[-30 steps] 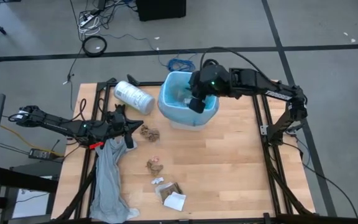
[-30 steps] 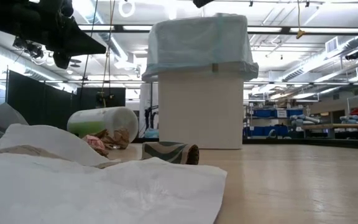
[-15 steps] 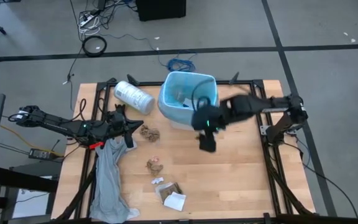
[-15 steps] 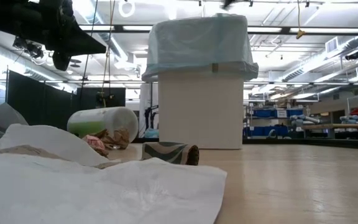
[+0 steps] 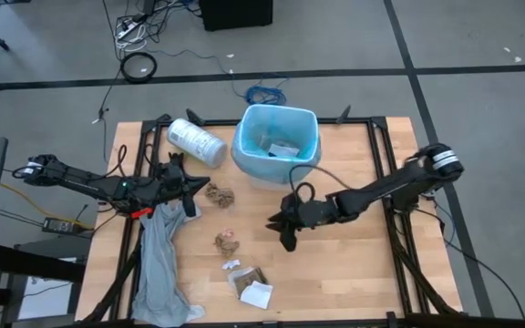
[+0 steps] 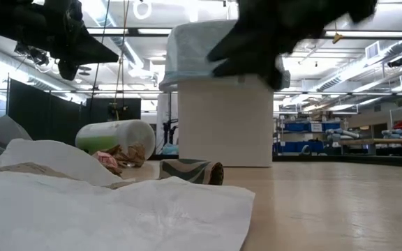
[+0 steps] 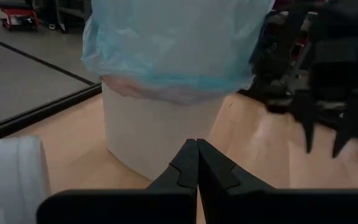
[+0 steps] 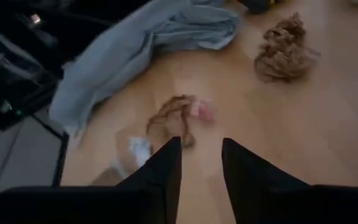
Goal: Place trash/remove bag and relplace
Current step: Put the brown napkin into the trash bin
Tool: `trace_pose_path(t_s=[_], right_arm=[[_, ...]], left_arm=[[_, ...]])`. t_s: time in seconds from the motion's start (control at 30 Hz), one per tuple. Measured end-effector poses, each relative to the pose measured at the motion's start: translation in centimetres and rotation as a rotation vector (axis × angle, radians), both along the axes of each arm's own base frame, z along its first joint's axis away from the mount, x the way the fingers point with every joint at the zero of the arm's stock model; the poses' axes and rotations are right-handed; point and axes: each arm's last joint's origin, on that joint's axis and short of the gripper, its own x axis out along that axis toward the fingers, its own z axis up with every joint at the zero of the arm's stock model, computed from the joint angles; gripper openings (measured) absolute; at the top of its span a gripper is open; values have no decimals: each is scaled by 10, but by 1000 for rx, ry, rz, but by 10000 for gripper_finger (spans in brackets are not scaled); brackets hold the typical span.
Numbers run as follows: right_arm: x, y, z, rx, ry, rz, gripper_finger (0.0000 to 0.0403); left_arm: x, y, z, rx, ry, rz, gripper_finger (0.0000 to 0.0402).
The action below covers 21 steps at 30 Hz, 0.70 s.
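Right gripper (image 5: 283, 230) empty, fingers parted, aimed at brown wrapper (image 5: 227, 242) at 9 o'clock. Probably light, soft, crushable; best pinched across its crumpled middle. Left gripper (image 5: 192, 185) closed, empty, waiting beside grey sheet (image 5: 160, 260).

Light-blue bag (image 5: 245, 148) lines the upright bin, scraps inside; brown wrappers (image 5: 219, 193) and white papers (image 5: 256, 294) lie scattered on the table (image 5: 354, 264).

Crinkly translucent plastic bag (image 5: 275, 146); matt wood table (image 5: 335, 264); crumpled brown paper wrapper (image 5: 219, 193)

Overhead, table-level, perhaps two wrist views
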Motion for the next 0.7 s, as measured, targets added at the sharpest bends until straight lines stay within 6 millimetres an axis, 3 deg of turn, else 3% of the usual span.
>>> trace_pose_path(t_s=[0.2,0.47,0.7], right_arm=[[22,-23,-45,-49,54,29,118],[73,-40,-52,-235,31,53,200],[116,-56,-57,-274,4,20,250]], left_arm=[[0,0,-1,4,14,0,8],[0,0,-1,3,15,0,8],[-1,0,-3,5,30,0,8]])
